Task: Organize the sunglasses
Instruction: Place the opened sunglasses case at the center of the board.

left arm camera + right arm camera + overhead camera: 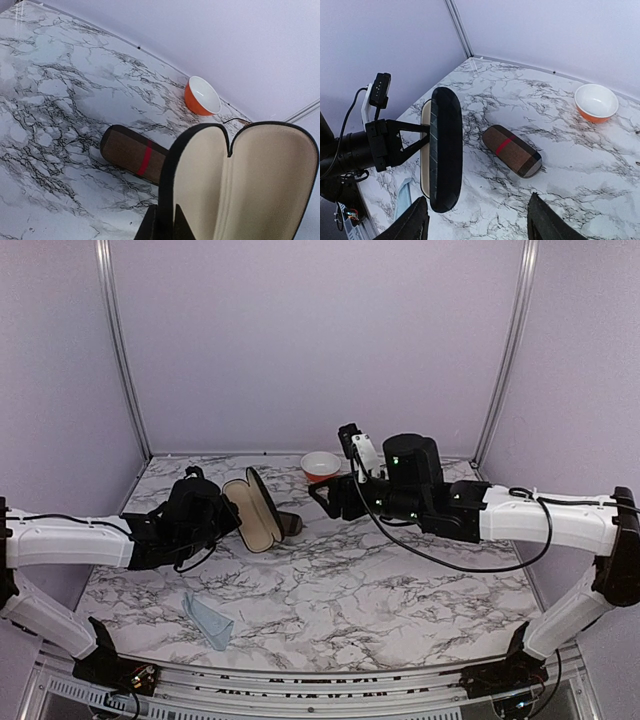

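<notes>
My left gripper [164, 222] is clamped on the rim of the open black case [250, 185] (long axis roughly 12 to 6 o'clock in the top view). The right gripper [480, 217] has its jaws apart, holding nothing. I cannot tell where the sunglasses lie or point.

White table [400, 580] veined grey-black; black case [445, 150] lined cream; brown case [512, 150] striped red; orange bowl [596, 101], white inside; pale-blue cloth [208, 620].

Black case [445, 150], brown case [511, 150], orange bowl [596, 102]
</notes>
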